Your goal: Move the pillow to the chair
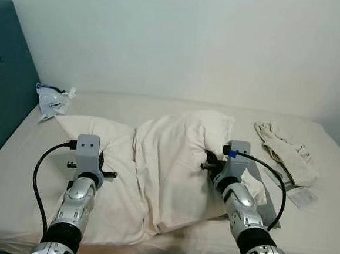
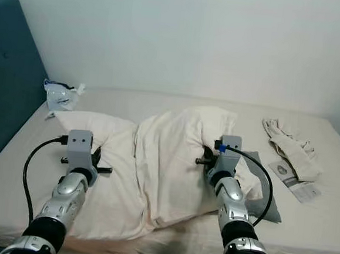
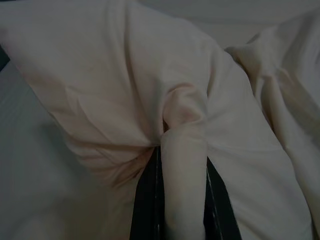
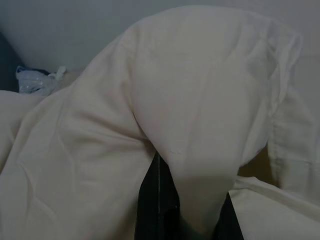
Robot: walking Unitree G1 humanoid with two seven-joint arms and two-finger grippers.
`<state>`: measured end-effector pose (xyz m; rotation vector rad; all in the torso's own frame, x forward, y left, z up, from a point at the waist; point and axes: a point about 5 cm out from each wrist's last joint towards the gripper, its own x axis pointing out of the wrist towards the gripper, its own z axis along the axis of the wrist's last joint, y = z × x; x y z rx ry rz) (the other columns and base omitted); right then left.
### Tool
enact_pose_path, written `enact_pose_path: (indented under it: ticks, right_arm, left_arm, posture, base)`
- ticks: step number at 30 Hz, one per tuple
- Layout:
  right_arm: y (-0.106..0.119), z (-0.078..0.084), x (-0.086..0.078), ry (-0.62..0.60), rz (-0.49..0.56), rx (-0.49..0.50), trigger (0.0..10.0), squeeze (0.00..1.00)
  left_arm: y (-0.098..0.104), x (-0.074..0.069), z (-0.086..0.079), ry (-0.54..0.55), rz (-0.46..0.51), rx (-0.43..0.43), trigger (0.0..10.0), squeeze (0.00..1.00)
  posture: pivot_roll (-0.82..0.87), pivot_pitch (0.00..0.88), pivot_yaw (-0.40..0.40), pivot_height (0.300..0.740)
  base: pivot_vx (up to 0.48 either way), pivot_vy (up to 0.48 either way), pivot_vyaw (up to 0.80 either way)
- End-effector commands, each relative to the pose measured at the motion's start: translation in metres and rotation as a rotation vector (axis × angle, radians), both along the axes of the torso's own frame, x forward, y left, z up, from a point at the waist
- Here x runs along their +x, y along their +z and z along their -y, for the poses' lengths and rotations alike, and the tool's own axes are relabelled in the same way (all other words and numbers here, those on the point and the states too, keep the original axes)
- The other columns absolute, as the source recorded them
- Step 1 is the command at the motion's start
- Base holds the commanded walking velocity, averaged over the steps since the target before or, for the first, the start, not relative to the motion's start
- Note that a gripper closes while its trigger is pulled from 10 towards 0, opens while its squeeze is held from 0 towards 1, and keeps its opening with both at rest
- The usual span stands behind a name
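A cream pillow (image 1: 173, 162) is seen bunched and raised over the middle of a bed (image 1: 160, 105), gripped from both sides by a humanoid robot's two silver arms. The left end effector (image 3: 182, 200) is pinched on a fold of the pillowcase near the pillow's left end, a ridge of cloth being squeezed between its two black fingers (image 3: 146, 200). The right end effector (image 4: 182, 215) is likewise clamped on a bulge of the pillow's right portion, where fabric and some filling are wedged between the fingers. The pillow's middle is humped up between the two holds while its lower edge hangs above the bedsheet.

The pillow is judged to be light, soft and floppy: it is expected to sag and fold between two holds, and loose casing may slide over the filling. A deeper bite that takes in filling as well as cloth, at two well-separated points toward the ends, is thought the surer hold. No chair is seen, but the carry is judged just begun.

Elsewhere on the bed, a crumpled plastic bag (image 1: 53, 100) is left near the teal headboard (image 1: 5, 90), and a folded cloth (image 1: 286, 151) with a paper leaflet (image 1: 302, 197) beside it lies well apart on the right.
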<state>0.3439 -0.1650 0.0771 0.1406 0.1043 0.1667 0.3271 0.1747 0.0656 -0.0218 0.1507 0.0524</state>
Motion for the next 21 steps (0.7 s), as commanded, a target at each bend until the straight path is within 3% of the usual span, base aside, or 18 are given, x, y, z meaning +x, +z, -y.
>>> enact_pose_path:
  ticks: [1,15,21]
  right_arm:
    - [0.0089,-0.0069,0.0056,0.016,0.033,0.017,10.0,0.0]
    - [0.0084,-0.0083,0.0067,0.013,0.027,0.02,10.0,0.0]
    - [0.0071,-0.0098,0.0059,0.005,0.026,0.031,10.0,0.0]
  left_arm:
    - [0.0075,0.0036,0.0069,-0.037,0.033,-0.004,10.0,0.0]
    - [0.0085,0.0038,0.0037,-0.049,0.033,0.011,10.0,0.0]
    - [0.0101,0.0053,0.0037,-0.064,0.027,0.035,10.0,0.0]
  posture:
    - [0.02,0.0,-0.05,0.74]
    - [0.03,0.0,-0.035,0.74]
    - [0.03,0.0,-0.019,0.74]
  base:
    - [-0.315,0.0,0.0]
    - [-0.357,0.0,0.0]
    - [0.0,0.0,0.0]
